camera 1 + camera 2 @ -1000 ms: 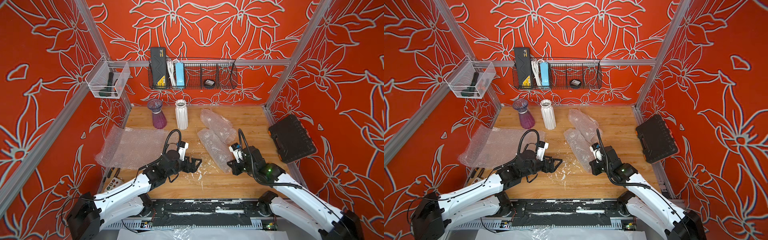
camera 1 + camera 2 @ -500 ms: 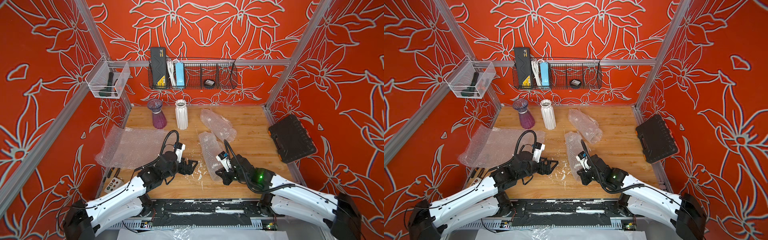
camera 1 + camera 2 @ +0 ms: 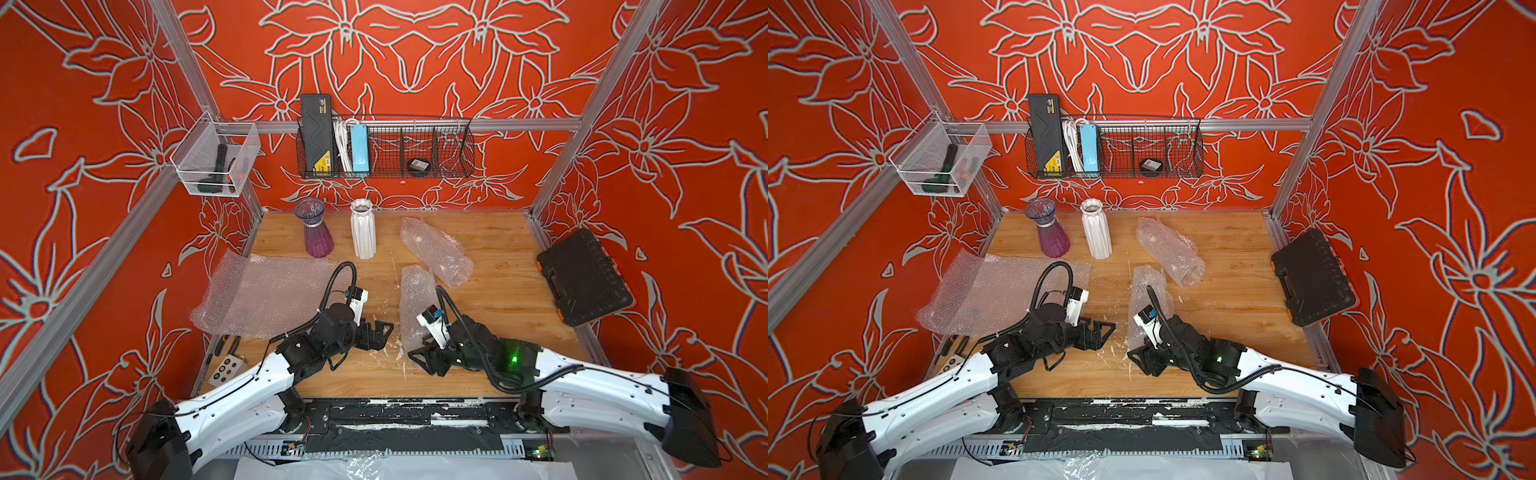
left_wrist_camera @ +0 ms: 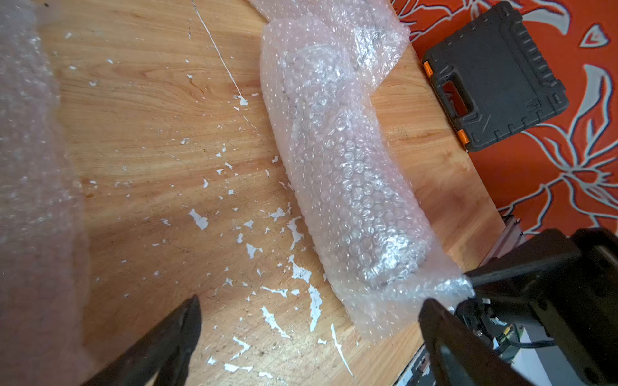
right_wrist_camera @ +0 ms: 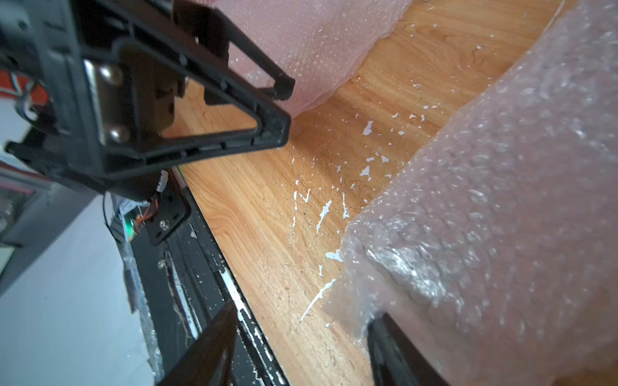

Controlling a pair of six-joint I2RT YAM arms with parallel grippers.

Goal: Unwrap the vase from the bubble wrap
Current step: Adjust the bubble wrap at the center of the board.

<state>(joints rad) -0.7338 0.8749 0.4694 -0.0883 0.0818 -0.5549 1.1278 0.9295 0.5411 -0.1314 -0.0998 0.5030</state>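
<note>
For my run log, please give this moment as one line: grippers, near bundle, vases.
left gripper: open, empty | right gripper: open, touching near bundle end | near bundle: wrapped, lying | purple vase, white vase: bare, upright

In a top view, you had the right gripper (image 3: 1139,363) at 6 o'clock on the table (image 3: 1225,266), with a bubble wrap bundle (image 3: 1148,303) running from it toward 12 o'clock. The left gripper (image 3: 1105,336) faced it from 9 o'clock, apart from that bundle. A second bundle (image 3: 1169,251) lay at 1 o'clock. A flat bubble wrap sheet (image 3: 992,291) covered the 9 o'clock edge. A purple vase (image 3: 1051,235) and a white vase (image 3: 1096,235) stood upright at 11 o'clock.
</note>
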